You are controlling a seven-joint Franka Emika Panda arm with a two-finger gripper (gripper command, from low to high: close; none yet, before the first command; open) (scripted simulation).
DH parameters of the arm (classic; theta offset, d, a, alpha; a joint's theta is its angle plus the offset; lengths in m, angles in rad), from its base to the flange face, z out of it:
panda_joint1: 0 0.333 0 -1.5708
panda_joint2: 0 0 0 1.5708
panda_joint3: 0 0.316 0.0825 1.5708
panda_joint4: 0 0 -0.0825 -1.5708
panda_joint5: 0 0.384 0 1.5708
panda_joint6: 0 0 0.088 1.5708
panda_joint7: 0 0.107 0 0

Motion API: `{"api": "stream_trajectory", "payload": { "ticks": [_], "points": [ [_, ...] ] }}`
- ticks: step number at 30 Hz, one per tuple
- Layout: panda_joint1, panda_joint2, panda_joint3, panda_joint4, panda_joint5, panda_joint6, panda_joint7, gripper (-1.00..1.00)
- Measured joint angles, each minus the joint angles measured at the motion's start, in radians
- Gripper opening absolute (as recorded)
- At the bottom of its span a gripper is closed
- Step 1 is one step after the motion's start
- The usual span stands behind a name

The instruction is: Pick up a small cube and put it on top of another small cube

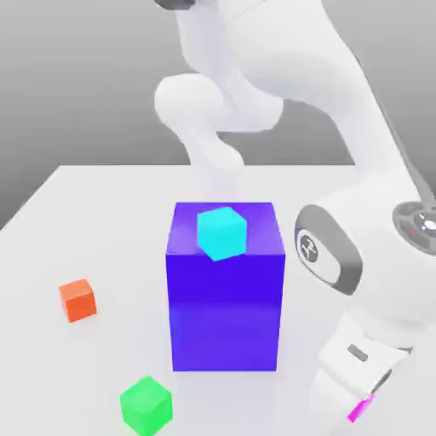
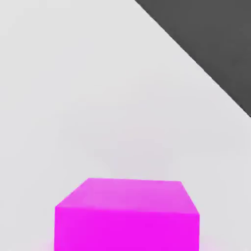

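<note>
Evidently a grip: the white end effector (image 1: 356,402) is closed down on the small, bright magenta cube (image 1: 361,408), with opposing sides of the hold bracketing it. In the exterior view a thin strip of magenta shows, the rest being masked by the white hand. The hand view gives one broad face and the upper face of the same cube, squared up to the camera, which suggests a hold across flat sides, fit for setting down level on another cube. Whether it is clear of the pale, flat surface (image 1: 51,375), I cannot tell.

Taking the exterior view as a dial centred on the large blue-violet box-shaped block (image 1: 226,311), end effector and magenta cube lie between four and five o'clock. The small, bright green cube (image 1: 146,407), the likely destination, sits near seven; from the end effector itself it is at nine o'clock, well apart. A small orange cube (image 1: 77,301) lies at nine from the block, and a small cyan cube (image 1: 222,233) appears to sit atop it (neither wanted here, I judge). Next should come a lift, then a sideways carry; too low a path might clip the block.
</note>
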Motion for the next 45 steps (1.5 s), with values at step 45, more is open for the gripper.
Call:
{"api": "stream_trajectory", "payload": {
  "ticks": [45],
  "points": [
    [-0.908,-0.279,0.369,-0.252,0.034,0.132,-1.956,-1.00]
  ]
}}
